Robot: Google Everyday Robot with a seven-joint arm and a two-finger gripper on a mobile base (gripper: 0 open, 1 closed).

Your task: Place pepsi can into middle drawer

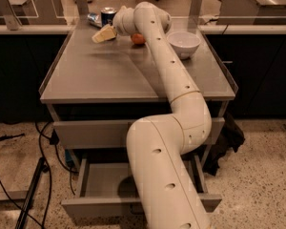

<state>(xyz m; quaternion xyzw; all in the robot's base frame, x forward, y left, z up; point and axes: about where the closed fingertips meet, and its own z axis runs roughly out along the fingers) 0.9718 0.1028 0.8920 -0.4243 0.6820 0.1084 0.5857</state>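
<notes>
Reaching far across the table [95, 75] with the gripper [102, 34] low over the top at the far left, tip pointing left and slightly down. Probably kept this low and nearly level so as to meet the can [108, 16] from the side, around its middle, rather than from above. The gripper is spread wide; seemingly nothing carried in it.

Can be found upright at the far edge of the table, just beyond the gripper and a little right of its tip. Touching or apart: cannot tell. Crowded by a pale item [92, 19] lying just to its left, with an orange [138, 39] close to the arm further right and a white bowl [183, 43] beyond that. Calls for a narrow, careful approach, or risks tipping the can.

Below the shut top front [90, 132], an open drawer [102, 180], pulled out toward the near side, bare floor showing left of the arm's thick lower link. Left open presumably so the can may go straight in once picked up. Judged as the reaching step, with grasp, lift and carry down all to come
</notes>
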